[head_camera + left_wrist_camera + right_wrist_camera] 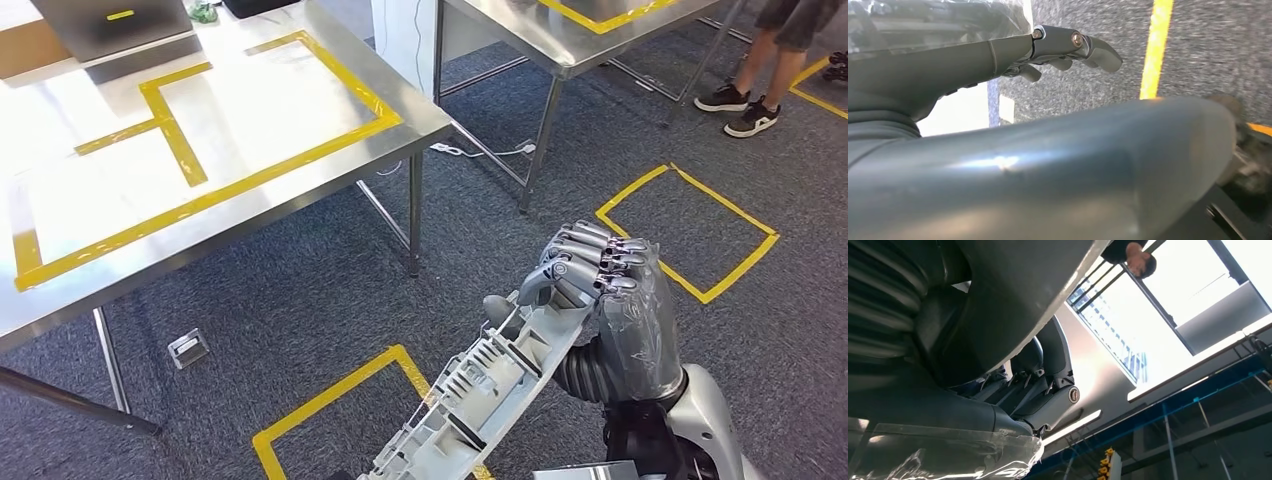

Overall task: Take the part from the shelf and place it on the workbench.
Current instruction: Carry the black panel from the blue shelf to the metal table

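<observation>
One grey part [480, 385] in right hand [600, 290], two steel workbenches [300, 190].

From my head view, the long grey part [490, 385] in my right hand [600, 290] runs off the bottom edge, so its lower end is cut off. My curled fingers [590, 262] cover its upper tip. My workbench [60, 300] is cropped at the left and top edges. In the upper right a person [765, 60] is cut off above the legs. At my left wrist, my thumb [1048, 175] blocks the lower frame, and the carpet [1088, 80] with its yellow tape [1155, 47] is blurred. At my right wrist, my own hand hides the part, and a person's body [1139, 257] is cropped at the top.
</observation>
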You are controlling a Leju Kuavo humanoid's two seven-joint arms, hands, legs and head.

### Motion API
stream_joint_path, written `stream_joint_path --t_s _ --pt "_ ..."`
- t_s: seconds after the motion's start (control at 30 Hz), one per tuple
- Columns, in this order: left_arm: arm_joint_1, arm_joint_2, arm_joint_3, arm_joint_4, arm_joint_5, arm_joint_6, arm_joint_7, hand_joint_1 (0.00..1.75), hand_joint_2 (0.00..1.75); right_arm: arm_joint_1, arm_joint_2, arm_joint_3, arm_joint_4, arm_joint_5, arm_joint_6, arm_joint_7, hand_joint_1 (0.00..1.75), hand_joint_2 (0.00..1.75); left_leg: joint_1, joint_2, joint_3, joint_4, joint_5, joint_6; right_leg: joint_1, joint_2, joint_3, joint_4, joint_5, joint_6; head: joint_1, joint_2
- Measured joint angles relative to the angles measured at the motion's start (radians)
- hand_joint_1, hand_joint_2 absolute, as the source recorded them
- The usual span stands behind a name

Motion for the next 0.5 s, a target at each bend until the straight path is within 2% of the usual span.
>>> stream_joint_path --t_s 0.03,0.07,0.1,0.17,0.2,0.23,0.27,0.3,0.33,0.4,0.43,0.47,0.5 --pt "0.002 0.000 0.000 0.000 0.000 0.000 0.000 0.00 1.75 -0.001 0.000 0.000 0.000 0.000 0.000 0.000 1.75 1.75 0.003 -0.010 -0.001 -0.003 0.003 0.005 -0.001 0.000 0.001 0.001 -0.003 0.005 0.001 0.000" --pt "0.004 0.000 0.000 0.000 0.000 0.000 0.001 0.00 1.75 -0.003 0.000 0.000 0.000 0.000 0.000 0.000 1.75 1.75 0.006 -0.020 -0.001 -0.006 0.006 0.010 -0.004 0.016 -0.003 0.011 -0.013 0.010 0.002 0.000" --pt "0.005 0.000 0.000 0.000 0.000 0.000 0.001 0.00 1.75 -0.004 0.000 0.000 0.000 0.000 0.000 0.000 1.75 1.75 0.010 -0.030 0.000 -0.009 0.008 0.014 -0.006 0.043 -0.015 0.041 -0.033 0.014 0.006 0.000" --pt "0.003 -0.001 0.000 0.000 -0.001 0.001 0.002 0.00 1.75 -0.003 0.000 0.000 0.000 0.001 0.000 0.000 1.75 1.75 0.014 -0.051 -0.001 -0.011 0.012 0.021 -0.010 0.099 -0.068 0.156 -0.093 0.022 0.016 0.000" --pt "0.002 -0.001 0.000 0.000 -0.001 0.001 0.002 0.00 1.75 -0.002 0.000 0.000 0.000 0.001 0.000 0.000 1.75 1.75 0.014 -0.063 -0.002 -0.011 0.012 0.022 -0.011 0.110 -0.100 0.222 -0.118 0.024 0.021 0.000" --pt "0.001 -0.001 0.000 0.000 -0.001 0.002 0.002 0.00 1.75 -0.001 0.000 0.000 0.001 0.001 0.000 0.000 1.75 1.75 0.014 -0.075 -0.002 -0.010 0.012 0.022 -0.011 0.114 -0.124 0.266 -0.127 0.024 0.023 0.000" --pt "0.002 -0.001 0.000 0.000 -0.002 0.003 0.004 0.00 1.75 0.000 0.000 0.000 0.001 0.001 0.000 0.000 1.75 1.75 0.014 -0.089 -0.002 -0.009 0.012 0.022 -0.012 0.115 -0.132 0.276 -0.116 0.024 0.025 0.000" --pt "0.002 -0.001 0.000 0.000 -0.002 0.004 0.006 0.00 1.75 0.000 0.000 0.001 0.001 0.001 0.000 0.000 1.75 1.75 0.014 -0.103 -0.002 -0.008 0.012 0.022 -0.012 0.118 -0.122 0.245 -0.086 0.022 0.026 0.000" --pt "0.002 -0.001 0.000 0.000 -0.004 0.004 0.008 0.00 1.75 0.000 0.000 0.001 0.001 0.001 0.000 0.000 1.75 1.75 0.014 -0.117 -0.001 -0.007 0.012 0.021 -0.013 0.130 -0.097 0.183 -0.044 0.019 0.027 0.000" --pt "0.000 -0.002 0.000 0.000 -0.006 0.004 0.012 0.00 1.75 0.000 0.000 0.000 0.001 0.001 -0.001 0.000 1.75 1.75 0.015 -0.143 -0.005 -0.003 0.013 0.014 -0.017 0.177 -0.042 0.056 0.010 0.011 0.027 0.000" --pt "0.000 -0.002 0.000 0.000 -0.007 0.004 0.014 0.00 1.75 -0.001 0.000 0.000 0.001 0.002 -0.002 0.000 1.75 1.75 0.017 -0.154 -0.010 -0.002 0.015 0.009 -0.018 0.194 -0.027 0.021 0.019 0.008 0.027 0.000" --pt "0.000 -0.002 0.000 0.000 -0.007 0.004 0.016 0.00 1.75 -0.001 0.000 0.000 0.001 0.002 -0.002 0.000 1.75 1.75 0.019 -0.165 -0.015 -0.002 0.017 0.002 -0.017 0.200 -0.022 0.008 0.015 0.006 0.027 0.000" --pt "0.001 -0.002 0.000 0.000 -0.007 0.004 0.018 0.00 1.75 -0.001 0.000 0.001 0.001 0.002 -0.003 0.000 1.75 1.75 0.021 -0.177 -0.019 -0.003 0.020 -0.005 -0.015 0.192 -0.021 0.003 0.016 0.003 0.028 0.000"
